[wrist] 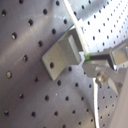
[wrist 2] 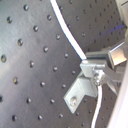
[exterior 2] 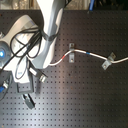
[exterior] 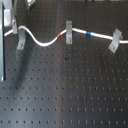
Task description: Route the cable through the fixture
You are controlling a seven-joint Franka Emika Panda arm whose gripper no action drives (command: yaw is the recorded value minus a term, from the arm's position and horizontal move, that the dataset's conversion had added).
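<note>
White cable (wrist 2: 65,31) runs straight into the hand (wrist 2: 93,67) in the second wrist view and comes out again on the other side. The metal fingers look closed to a narrow pinch on it, so I judge it as held. The contact itself is masked by the finger bodies.

The fixture (wrist: 61,54), a narrow grey upright clip bolted to the worktop (exterior: 65,95), stands just beside the hand. In the first wrist view the cable passes its upper edge, touching or nearly so. I can't tell whether it is seated in the slot.

In the first exterior view this clip sits at about 10 o'clock of the frame. From it the cable sags, then rises toward 12 o'clock, where the red band (exterior: 61,36) lies just before the middle clip (exterior: 68,31). The blue band (exterior: 88,33) is just past that clip, and the far clip (exterior: 116,40) sits at 2 o'clock. The cable appears to run through both of those clips.

Handling, as a judgement:
- The cord is light, thin and limp, and it will bend and spring rather than push.
- It may slip through smooth metal fingers.
- The best hold is close to the fixture, on plain white cord, so the free span stays short and steerable.

Hard to make out:
- In the second exterior view the arm (exterior 2: 50,30) covers the hand, the fixture and the near end of the cable.
- In the first exterior view the hand is cut off or lost in blur at 10 o'clock.
- The cable's end past 3 o'clock runs out of frame.
</note>
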